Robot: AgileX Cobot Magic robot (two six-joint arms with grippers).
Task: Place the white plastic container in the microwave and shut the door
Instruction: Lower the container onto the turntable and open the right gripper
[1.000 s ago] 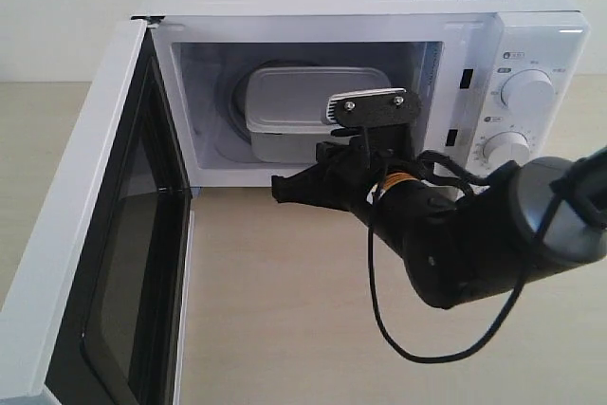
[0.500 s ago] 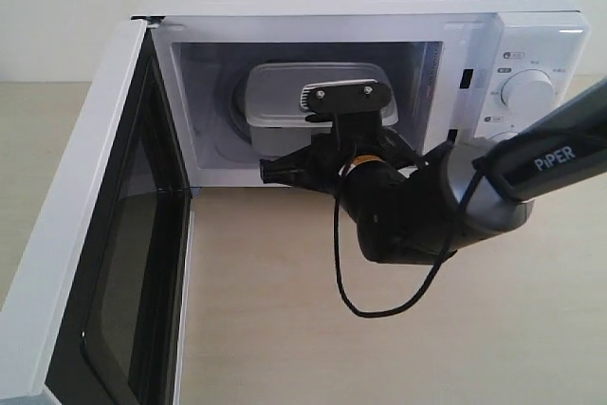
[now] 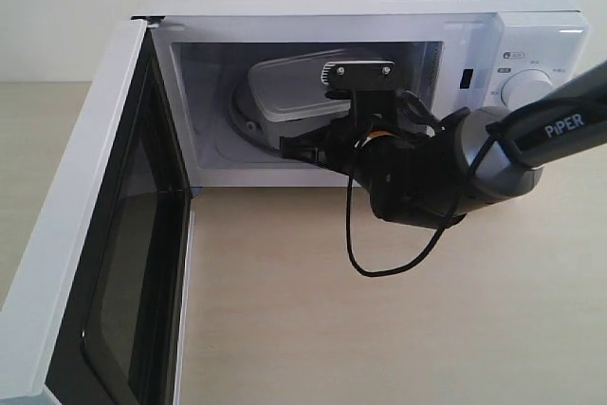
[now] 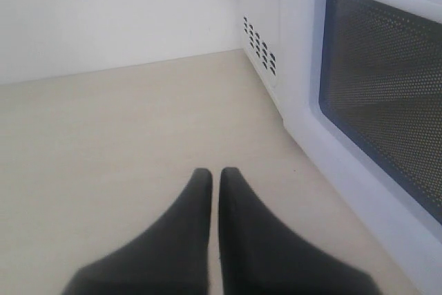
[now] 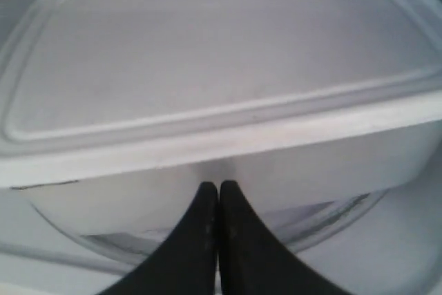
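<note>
The white plastic container [image 3: 289,87] [image 5: 207,67] sits inside the microwave [image 3: 531,45] on the glass turntable [image 3: 237,122], skewed, its left end looking lower. My right gripper [image 3: 287,148] [image 5: 219,186] is shut with nothing in it, reaching into the cavity mouth, its tips against the container's near side wall below the lid rim. The door [image 3: 85,225] stands wide open to the left. My left gripper [image 4: 215,173] is shut and empty over the tabletop, beside the door's outer face with its dark window [image 4: 387,88]. It does not show in the exterior view.
The wooden tabletop [image 3: 379,329] spreads in front of the microwave. A black cable [image 3: 365,253] loops down from the right arm. The two dials [image 3: 526,90] are at the microwave's right, partly behind the right arm. A white wall [image 4: 103,12] stands behind the table.
My right arm has swung forward and up into the cavity mouth. The container has been pushed deeper and turned, so it now sits skewed on the turntable.
</note>
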